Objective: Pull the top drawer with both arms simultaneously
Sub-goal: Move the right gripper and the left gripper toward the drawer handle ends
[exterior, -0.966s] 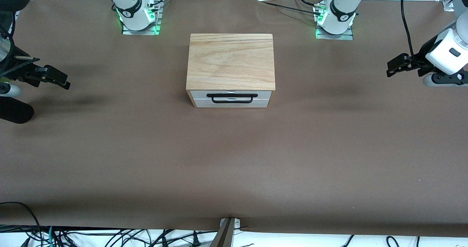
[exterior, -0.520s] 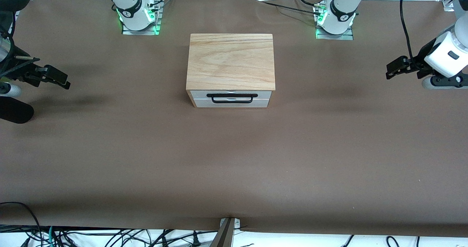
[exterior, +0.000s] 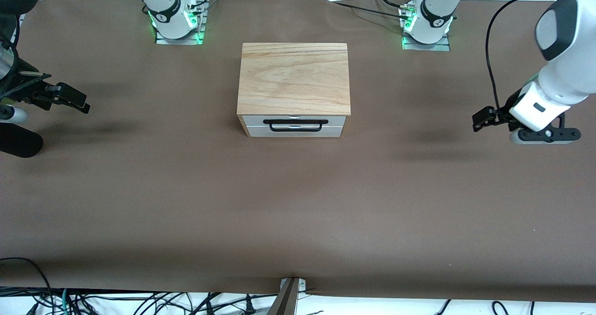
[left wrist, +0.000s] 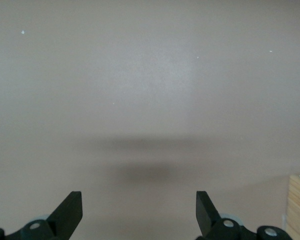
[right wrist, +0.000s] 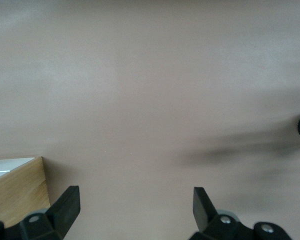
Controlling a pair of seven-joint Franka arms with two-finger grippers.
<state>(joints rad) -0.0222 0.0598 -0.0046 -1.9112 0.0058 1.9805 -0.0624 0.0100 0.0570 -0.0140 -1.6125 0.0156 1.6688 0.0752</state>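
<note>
Drawer (exterior: 294, 120) first: it sits shut in the cabinet (exterior: 294, 78) at the middle of the table (exterior: 298, 203), its white front facing the front camera, the black bar handle (exterior: 295, 125) running across it and the plain white panel (exterior: 295, 132) just below. Neither of my grippers touches it. My left gripper (exterior: 483, 118) hangs in the air over bare table toward my left arm's end, well apart from the cabinet, its tip pointing straight down; in my left wrist view the two fingers (left wrist: 70, 212) stand wide apart with only brown table between them, and a sliver of the cabinet's wood edge (left wrist: 299, 207) shows at the frame's border. My right gripper (exterior: 72, 100) waits over the table at my right arm's end, also well clear of the cabinet; my right wrist view shows its fingers (right wrist: 67, 202) spread wide over empty brown surface, with a wooden corner of the cabinet (right wrist: 15, 187) at the frame's edge. The cabinet's wood-grain top lies flat with nothing on it. Farther from the front camera than the cabinet stand the bases of two other arms, not mine, both with green lights glowing at their feet.
</note>
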